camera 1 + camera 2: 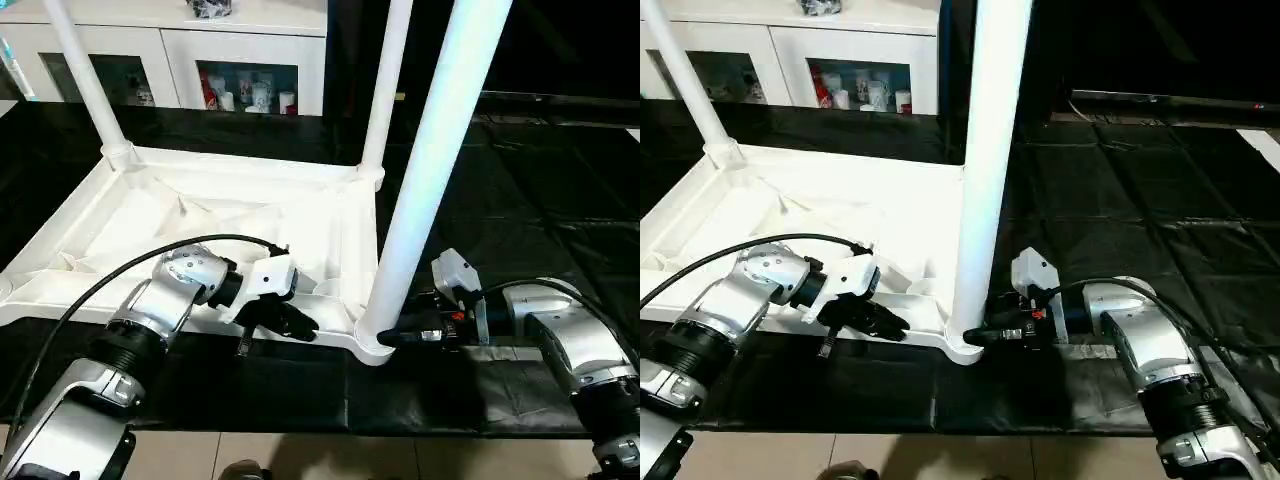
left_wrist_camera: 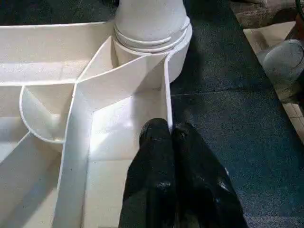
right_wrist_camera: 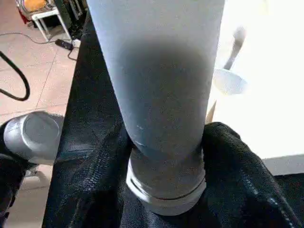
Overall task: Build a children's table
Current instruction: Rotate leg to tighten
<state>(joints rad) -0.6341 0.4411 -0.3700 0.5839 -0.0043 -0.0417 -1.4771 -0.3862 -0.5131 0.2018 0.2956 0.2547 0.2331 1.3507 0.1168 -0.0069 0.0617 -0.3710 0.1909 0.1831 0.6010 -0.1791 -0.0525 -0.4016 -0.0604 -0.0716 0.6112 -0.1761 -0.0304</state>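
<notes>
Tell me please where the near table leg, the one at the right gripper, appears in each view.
Left eye: near leg right of centre, rising from the tabletop's near corner socket.
Right eye: the leg at centre.
Left wrist: its base at the top.
Right wrist: it runs down the centre.
Shared landmark: that socket.

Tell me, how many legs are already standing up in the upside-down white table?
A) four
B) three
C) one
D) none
B: three legs rise from corner sockets of the table top: a far-left leg, a far-right leg, and the near leg by the right gripper.
</notes>
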